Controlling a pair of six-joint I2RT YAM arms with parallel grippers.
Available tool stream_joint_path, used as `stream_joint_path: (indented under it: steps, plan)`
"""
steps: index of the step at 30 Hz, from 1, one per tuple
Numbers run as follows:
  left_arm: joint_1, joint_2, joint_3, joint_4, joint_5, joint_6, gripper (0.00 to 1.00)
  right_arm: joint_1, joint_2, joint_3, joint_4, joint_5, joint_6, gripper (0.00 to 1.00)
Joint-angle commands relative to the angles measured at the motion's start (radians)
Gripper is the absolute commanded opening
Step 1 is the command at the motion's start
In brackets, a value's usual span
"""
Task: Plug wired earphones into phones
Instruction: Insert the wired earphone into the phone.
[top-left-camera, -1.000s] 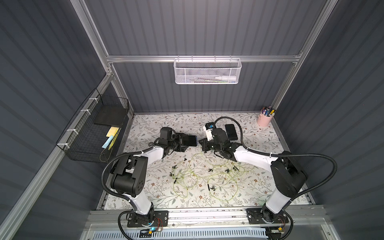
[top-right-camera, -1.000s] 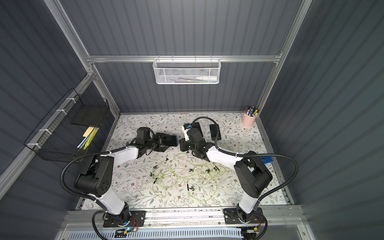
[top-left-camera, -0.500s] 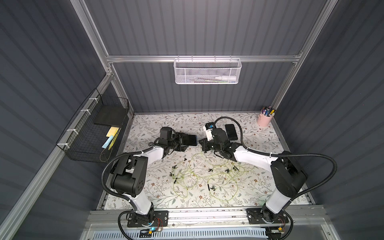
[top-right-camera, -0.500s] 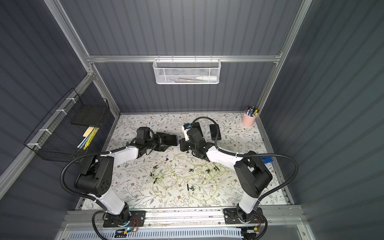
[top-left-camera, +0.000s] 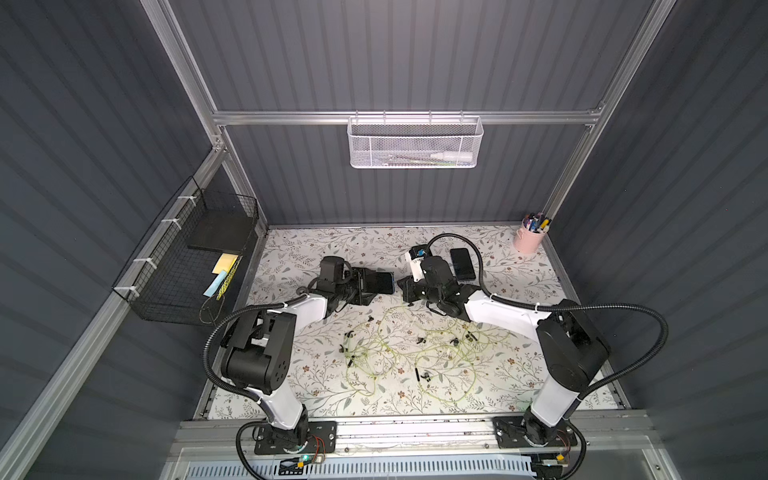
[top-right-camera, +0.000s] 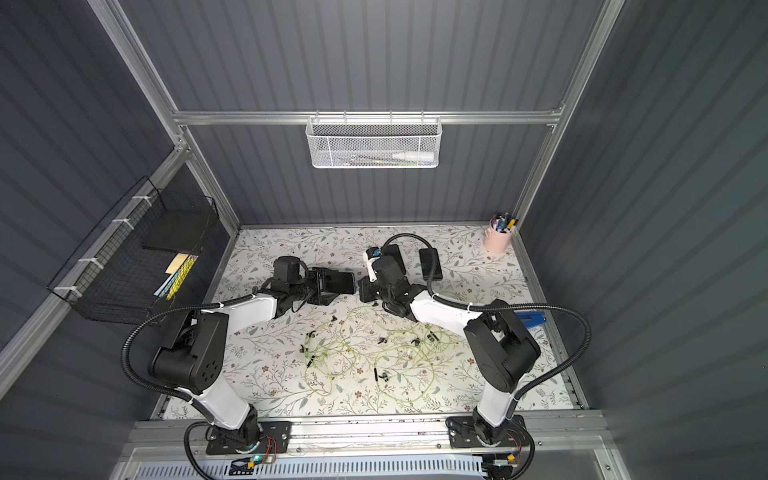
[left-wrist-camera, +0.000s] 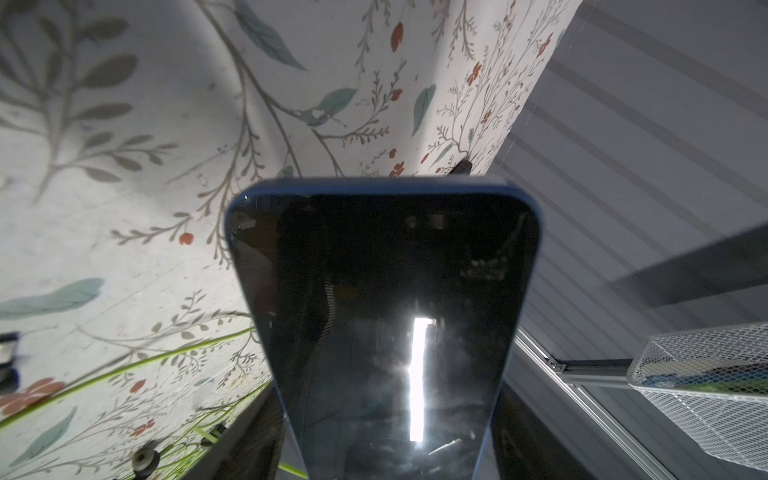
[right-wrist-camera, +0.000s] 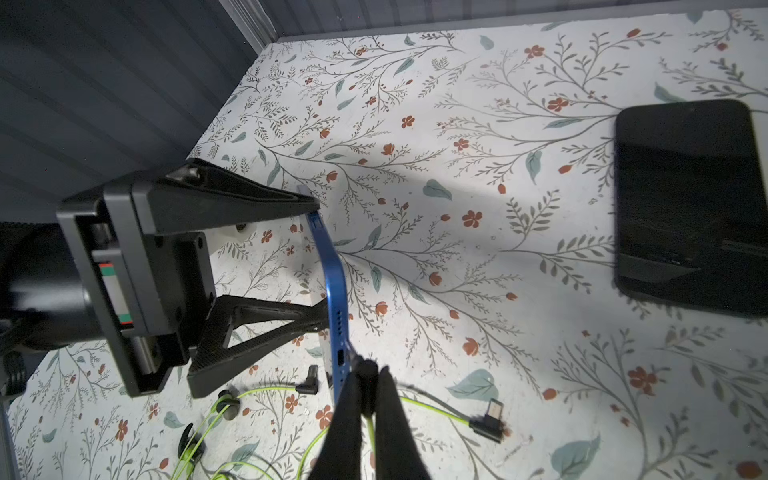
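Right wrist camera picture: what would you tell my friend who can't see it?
The left claw holds a blue-rimmed phone, seen edge-on, over the flowery table, while the shut right claw pinches a green earphone cord right by the phone's port. Another black phone lies flat nearby.

Robot lab cell: grey ribbed walls (top-left-camera: 415, 54), aluminium frame (top-left-camera: 291, 117), mounting rail (top-left-camera: 415, 432).
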Motion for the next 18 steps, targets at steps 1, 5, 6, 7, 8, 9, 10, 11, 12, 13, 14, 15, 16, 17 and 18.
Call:
stream_joint_path:
  steps: [1,5,6,7,8,9,10,11,12,13,14,15,16,17,18]
  plan:
    - [-0.006,-0.040,0.001,0.040,0.027,-0.001,0.00,-0.002,0.015,0.031,0.005,0.017,-0.014,0.00]
    - [-0.006,-0.042,0.001,0.037,0.025,-0.001,0.00,-0.002,0.021,0.035,0.011,0.003,-0.010,0.00]
    - [-0.006,-0.043,0.001,0.036,0.023,-0.001,0.00,-0.002,0.020,0.033,0.013,0.000,-0.008,0.00]
    - [-0.006,-0.041,0.001,0.037,0.023,-0.001,0.00,-0.002,0.017,0.031,0.014,-0.003,-0.007,0.00]
    - [-0.006,-0.040,0.000,0.038,0.024,-0.003,0.00,-0.002,0.011,0.025,0.017,-0.005,-0.005,0.00]
    - [-0.006,-0.038,0.001,0.040,0.024,-0.005,0.00,-0.002,0.005,0.020,0.019,-0.002,-0.006,0.00]
    - [-0.006,-0.036,0.000,0.041,0.024,-0.008,0.00,-0.001,-0.001,0.014,0.018,0.001,-0.005,0.00]
    - [-0.006,-0.035,0.001,0.043,0.022,-0.010,0.00,-0.002,-0.009,0.008,0.016,0.004,-0.007,0.00]
    - [-0.006,-0.033,0.006,0.043,0.023,-0.009,0.00,-0.002,-0.013,0.004,0.016,0.006,-0.009,0.00]
    - [-0.006,-0.031,0.010,0.043,0.022,-0.010,0.00,-0.002,-0.016,0.001,0.016,0.003,-0.007,0.00]
    - [-0.006,-0.028,0.014,0.043,0.022,-0.009,0.00,-0.001,-0.016,0.000,0.016,-0.001,-0.007,0.00]
    - [-0.006,-0.026,0.017,0.043,0.021,-0.010,0.00,-0.002,-0.015,0.000,0.016,-0.005,-0.005,0.00]
    - [-0.006,-0.024,0.020,0.043,0.022,-0.010,0.00,-0.001,-0.012,0.000,0.019,-0.007,-0.002,0.00]
    - [-0.006,-0.023,0.021,0.043,0.022,-0.010,0.00,-0.002,-0.009,0.000,0.022,-0.009,-0.001,0.00]
    - [-0.006,-0.023,0.021,0.043,0.022,-0.009,0.00,-0.001,-0.005,0.000,0.024,-0.008,-0.001,0.00]
